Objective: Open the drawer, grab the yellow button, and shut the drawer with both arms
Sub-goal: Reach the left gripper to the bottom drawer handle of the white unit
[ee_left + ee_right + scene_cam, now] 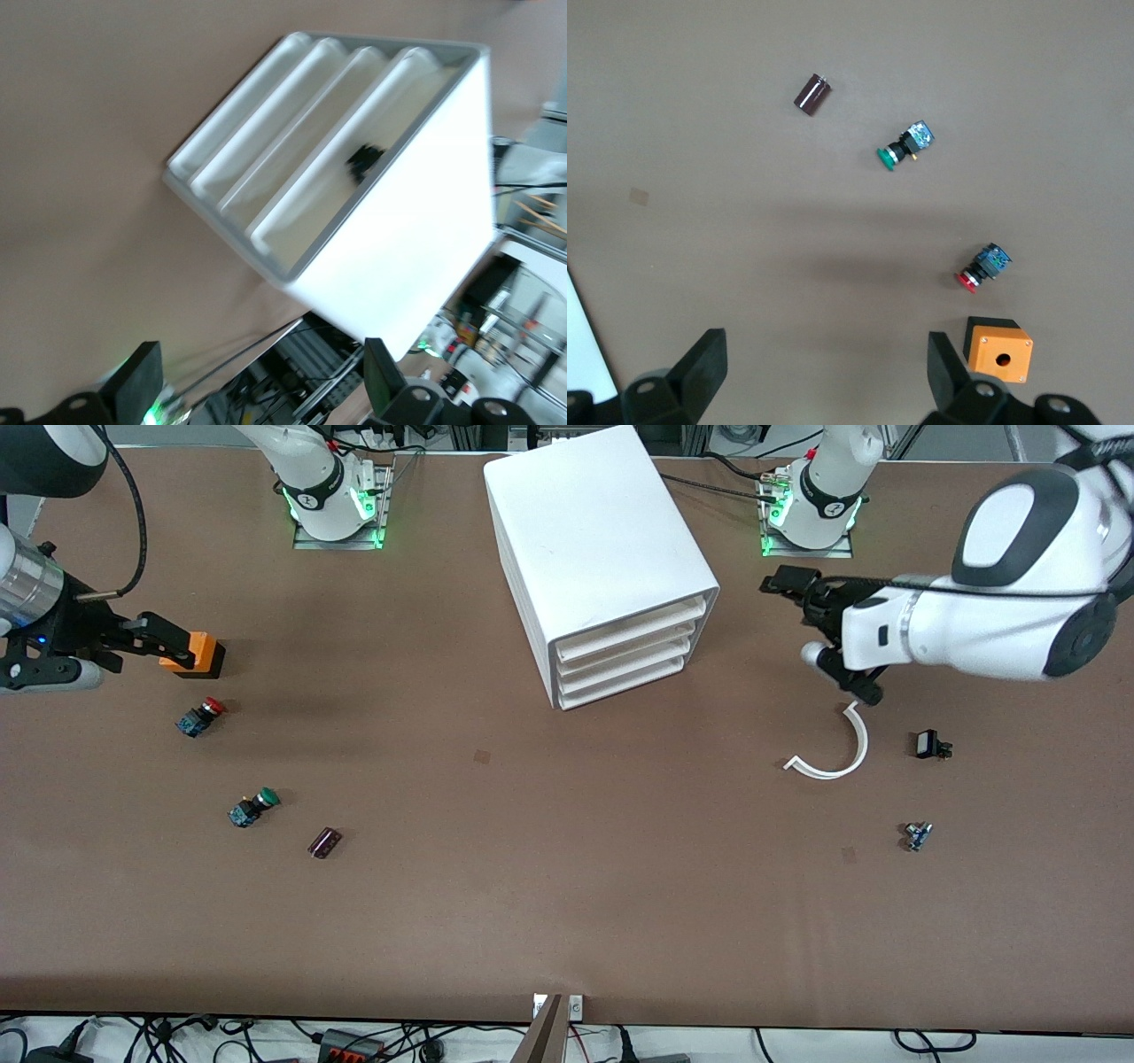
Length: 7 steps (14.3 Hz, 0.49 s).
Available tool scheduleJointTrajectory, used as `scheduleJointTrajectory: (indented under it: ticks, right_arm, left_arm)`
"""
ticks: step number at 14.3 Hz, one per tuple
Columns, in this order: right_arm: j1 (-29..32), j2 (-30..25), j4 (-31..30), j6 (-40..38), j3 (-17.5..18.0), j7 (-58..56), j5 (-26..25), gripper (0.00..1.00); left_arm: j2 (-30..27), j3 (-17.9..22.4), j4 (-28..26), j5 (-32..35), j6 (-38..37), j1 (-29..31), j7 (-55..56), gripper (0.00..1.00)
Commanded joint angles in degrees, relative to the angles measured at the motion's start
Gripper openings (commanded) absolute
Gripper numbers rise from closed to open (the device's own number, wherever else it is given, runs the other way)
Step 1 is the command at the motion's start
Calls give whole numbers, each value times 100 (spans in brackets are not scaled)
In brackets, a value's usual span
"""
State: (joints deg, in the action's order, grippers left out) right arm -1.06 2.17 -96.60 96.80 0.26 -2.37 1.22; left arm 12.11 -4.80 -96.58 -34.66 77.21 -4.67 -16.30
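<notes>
On tabletop (pixel 567 886), cabinet (pixel 602 558) has all 4 drawers (pixel 625 657) shut, nothing done yet. Left gripper (pixel 819 633) beside cabinet, right gripper (pixel 133 642) well apart; both w/ fingers apart, empty.

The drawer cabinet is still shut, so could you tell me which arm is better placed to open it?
Probably the left: the left gripper, open, hovers beside the cabinet toward its drawer fronts. The right gripper, open, is over the orange box.
</notes>
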Motion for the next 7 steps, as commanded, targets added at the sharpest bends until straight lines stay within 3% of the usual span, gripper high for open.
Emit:
scheduleJointTrajectory:
  ticks: [1,4,7]
  right_arm:
    - [-43,204,203,58,0,52,98,100]
    - [-193,258,186,50,-9,52,98,100]
    - [-272,301,159,24,-9,52,107,100]
  left_arm:
    - [178,-3,-587,-889,695,63,-916,100]
    - [169,-12,-1554,-1804,1575,54,-2320,100]
    - [177,-29,-2258,-2588,1875,46,-3148,100]
